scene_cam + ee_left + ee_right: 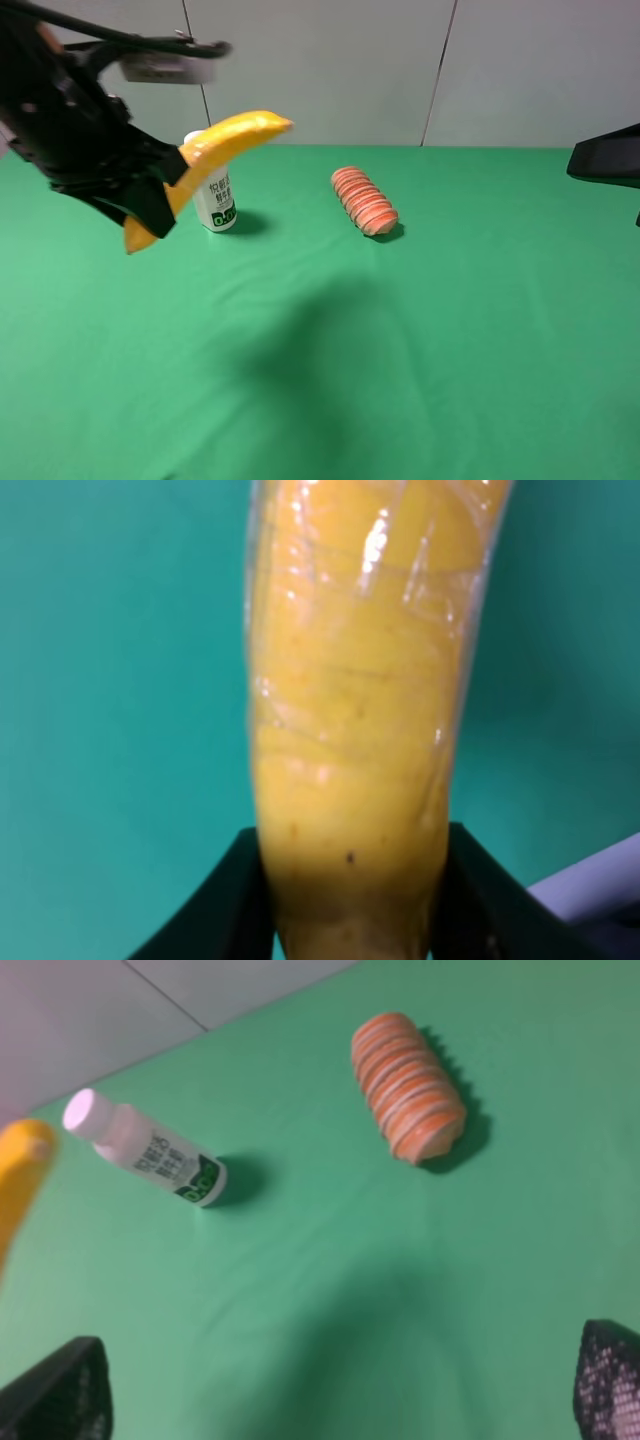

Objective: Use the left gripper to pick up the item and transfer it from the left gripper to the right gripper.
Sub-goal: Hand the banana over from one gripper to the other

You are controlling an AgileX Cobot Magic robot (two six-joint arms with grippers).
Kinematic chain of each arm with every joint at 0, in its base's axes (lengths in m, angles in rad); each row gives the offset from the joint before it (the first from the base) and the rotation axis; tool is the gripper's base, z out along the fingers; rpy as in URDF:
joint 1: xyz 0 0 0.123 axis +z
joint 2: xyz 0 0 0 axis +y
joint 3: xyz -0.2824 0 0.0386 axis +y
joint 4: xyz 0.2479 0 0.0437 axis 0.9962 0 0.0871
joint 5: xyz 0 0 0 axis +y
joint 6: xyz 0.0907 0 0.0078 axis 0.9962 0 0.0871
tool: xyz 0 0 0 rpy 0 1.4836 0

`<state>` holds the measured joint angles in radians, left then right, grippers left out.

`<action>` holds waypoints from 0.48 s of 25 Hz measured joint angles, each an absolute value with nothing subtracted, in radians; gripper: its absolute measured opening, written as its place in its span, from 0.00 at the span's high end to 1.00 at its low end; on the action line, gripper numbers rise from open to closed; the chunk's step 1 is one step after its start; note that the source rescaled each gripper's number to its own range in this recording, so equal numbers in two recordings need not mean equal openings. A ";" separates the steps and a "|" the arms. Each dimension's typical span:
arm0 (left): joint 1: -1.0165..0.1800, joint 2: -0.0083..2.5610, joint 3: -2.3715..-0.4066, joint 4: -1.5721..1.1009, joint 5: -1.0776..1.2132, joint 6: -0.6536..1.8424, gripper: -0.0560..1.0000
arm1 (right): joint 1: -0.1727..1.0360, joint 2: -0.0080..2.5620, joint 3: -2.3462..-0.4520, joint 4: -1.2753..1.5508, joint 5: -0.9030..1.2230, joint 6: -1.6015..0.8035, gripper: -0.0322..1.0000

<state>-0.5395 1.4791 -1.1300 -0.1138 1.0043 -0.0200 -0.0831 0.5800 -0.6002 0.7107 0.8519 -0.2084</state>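
Exterior high: banana [225, 140] in left tool [172, 185] overlaps bottle [218, 205]; loaf [364, 201] apart

Left end effector [165, 190] aloft, tight on banana [235, 135]; right end effector [335, 1390] agape.

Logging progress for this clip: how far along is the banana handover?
Done: the left pincer grips the banana, raised above the green cloth. In hand: the banana hangs in the air near the white bottle. Left: the right pincer is open, empty and far off, so the transfer is not yet done.
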 joint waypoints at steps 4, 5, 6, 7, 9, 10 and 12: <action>-0.622 1.566 -1.216 -0.107 1.007 -0.023 0.95 | -0.083 0.580 -0.600 0.729 0.855 -0.208 0.00; -0.643 1.586 -1.238 -0.102 1.007 -0.023 0.95 | -0.083 0.580 -0.600 0.734 0.855 -0.208 0.00; -0.660 1.602 -1.258 -0.094 1.007 -0.023 0.95 | -0.083 0.580 -0.600 0.736 0.858 -0.208 0.00; -0.682 1.620 -1.273 -0.086 1.008 -0.023 0.95 | -0.083 0.580 -0.600 0.741 0.860 -0.208 0.00; -0.724 1.653 -1.307 -0.054 1.015 -0.023 0.95 | -0.083 0.581 -0.600 0.752 0.873 -0.208 0.00; -0.745 1.666 -1.321 -0.037 1.021 -0.023 0.95 | -0.083 0.582 -0.600 0.757 0.878 -0.208 0.00; -0.784 1.688 -1.344 -0.009 1.030 -0.023 0.95 | -0.083 0.591 -0.600 0.777 0.882 -0.208 0.00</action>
